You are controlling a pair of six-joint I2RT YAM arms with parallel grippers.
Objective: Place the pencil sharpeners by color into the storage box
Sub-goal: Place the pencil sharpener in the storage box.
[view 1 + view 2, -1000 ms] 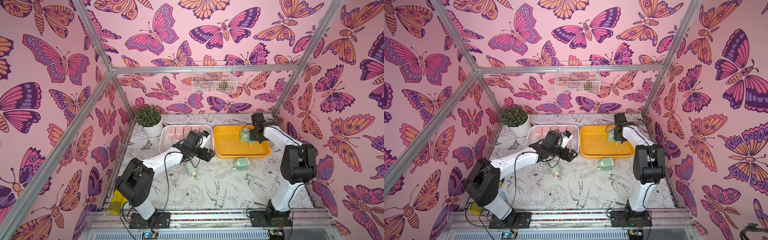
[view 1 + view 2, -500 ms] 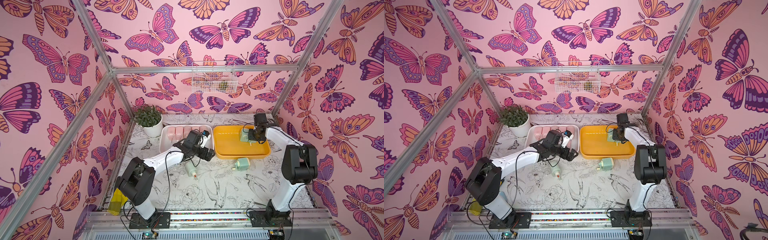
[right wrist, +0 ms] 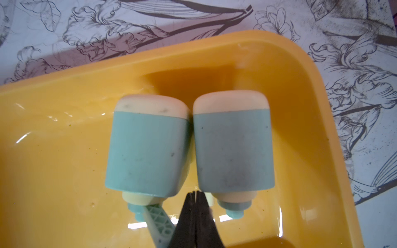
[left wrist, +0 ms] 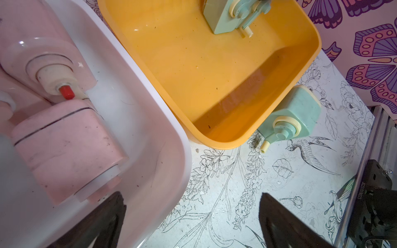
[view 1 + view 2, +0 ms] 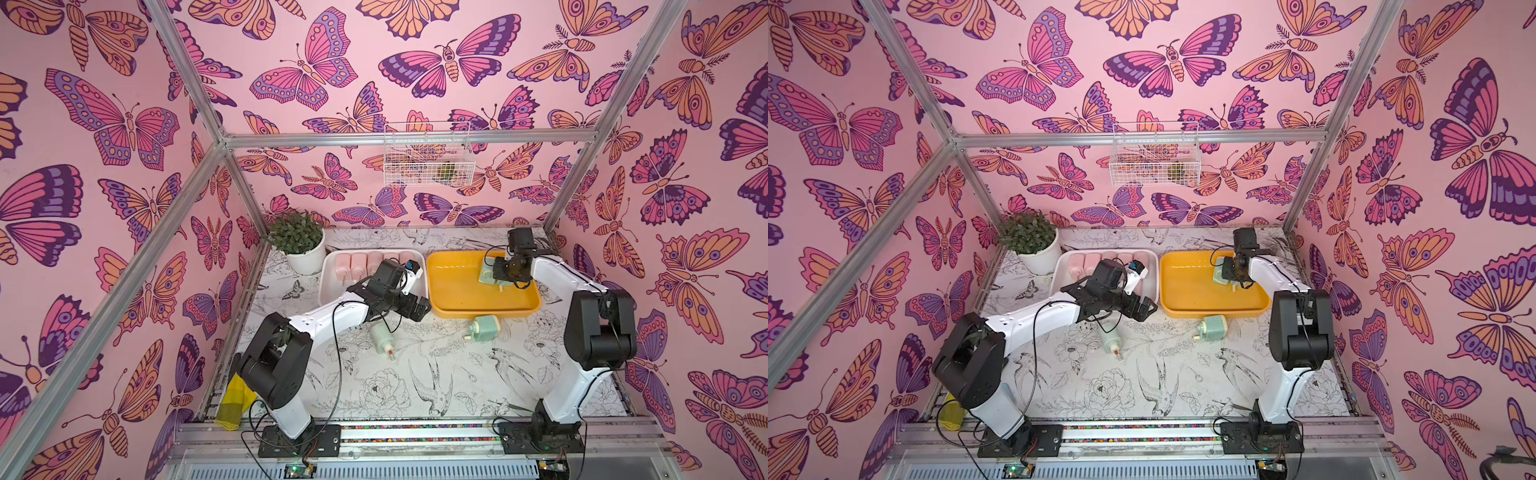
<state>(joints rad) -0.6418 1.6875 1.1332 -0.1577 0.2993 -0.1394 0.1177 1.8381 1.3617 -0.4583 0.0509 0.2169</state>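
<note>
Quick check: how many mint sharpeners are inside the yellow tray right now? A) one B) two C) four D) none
B: the right wrist view shows a mint sharpener and a second mint sharpener lying side by side in the yellow tray.

White-shelled left arm [image 5: 328, 318] and right arm [image 5: 557, 274], bulky black joints [image 5: 274, 365], looping black cables [image 5: 338, 374], black screwed base plates [image 5: 299, 441] at six o'clock

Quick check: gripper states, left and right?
Left gripper: open, empty.
Right gripper: shut, gripping nothing, tips against the green sharpeners.
</note>
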